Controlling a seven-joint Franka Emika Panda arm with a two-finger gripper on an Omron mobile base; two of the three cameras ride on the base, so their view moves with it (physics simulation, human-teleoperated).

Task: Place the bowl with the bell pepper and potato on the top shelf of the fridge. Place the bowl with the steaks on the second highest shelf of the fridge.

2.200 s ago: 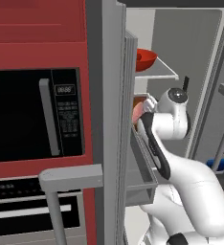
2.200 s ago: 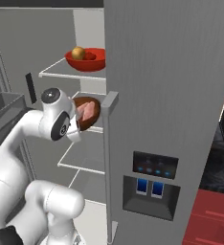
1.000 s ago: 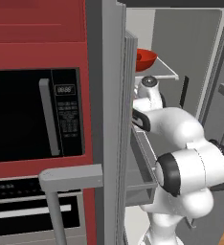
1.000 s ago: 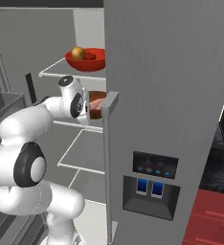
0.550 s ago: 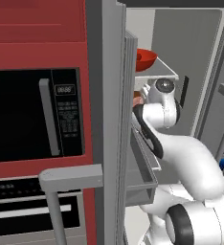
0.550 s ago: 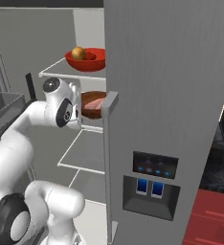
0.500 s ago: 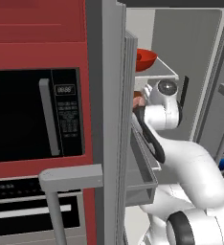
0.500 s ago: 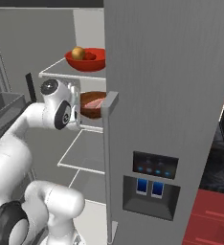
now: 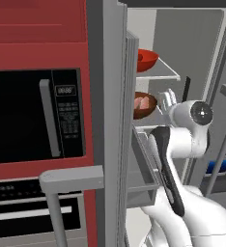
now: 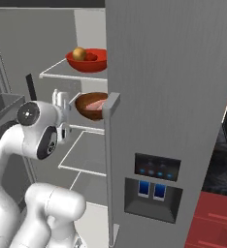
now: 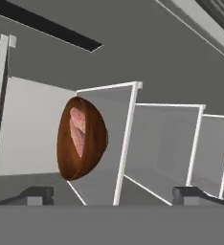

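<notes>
Gripper (image 11: 111,194): fingers spread wide, nothing clasped.
Bowl with the steaks (image 10: 92,105): seated on second shelf, apart from gripper.
Red-orange bowl (image 10: 87,59): noted on top shelf (image 10: 57,73).

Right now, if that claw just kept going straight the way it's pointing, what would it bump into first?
Probably the bowl with the steaks or the shelf under it. The open claw points toward the bowl with the steaks, which sits nearly straight ahead; depth is hard to judge.

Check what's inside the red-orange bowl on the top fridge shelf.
The red-orange bowl on the top shelf holds a tan potato and a red bell pepper. Its wall hides their lower parts and the bowl's floor.
</notes>
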